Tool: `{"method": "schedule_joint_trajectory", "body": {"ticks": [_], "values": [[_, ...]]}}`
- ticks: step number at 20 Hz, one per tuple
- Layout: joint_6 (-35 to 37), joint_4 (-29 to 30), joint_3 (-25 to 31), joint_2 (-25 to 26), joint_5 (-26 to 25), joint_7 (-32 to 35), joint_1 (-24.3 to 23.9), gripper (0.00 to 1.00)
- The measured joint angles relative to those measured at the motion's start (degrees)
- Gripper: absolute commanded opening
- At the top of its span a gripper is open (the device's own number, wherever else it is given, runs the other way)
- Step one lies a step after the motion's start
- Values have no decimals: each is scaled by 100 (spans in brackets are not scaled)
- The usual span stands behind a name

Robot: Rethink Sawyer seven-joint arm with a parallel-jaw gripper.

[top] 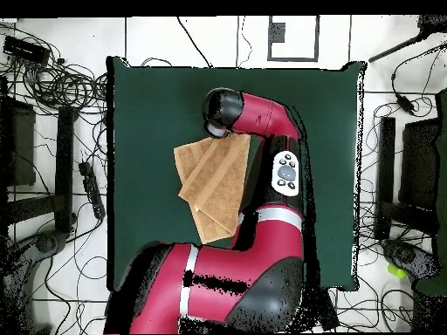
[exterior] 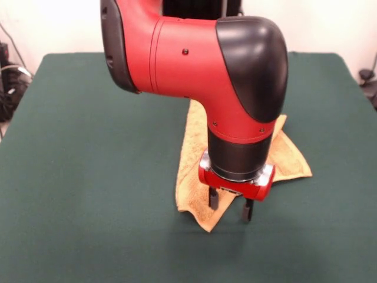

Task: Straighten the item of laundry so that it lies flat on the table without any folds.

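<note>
While the arm bends down from above with its wrist vertical, the gripper [exterior: 230, 207] hangs open, fingers apart, just over the near edge of the towel [exterior: 193, 171]. That towel lies folded on the table [exterior: 88, 177] near its middle, layers overlapping, one corner pointing toward the camera, long axis running front to back.
</note>
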Motion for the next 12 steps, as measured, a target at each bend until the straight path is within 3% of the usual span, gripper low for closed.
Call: {"method": "schedule_joint_trajectory", "body": {"ticks": [12], "values": [[18,-128,-6,60,-18,1,2,100]]}}
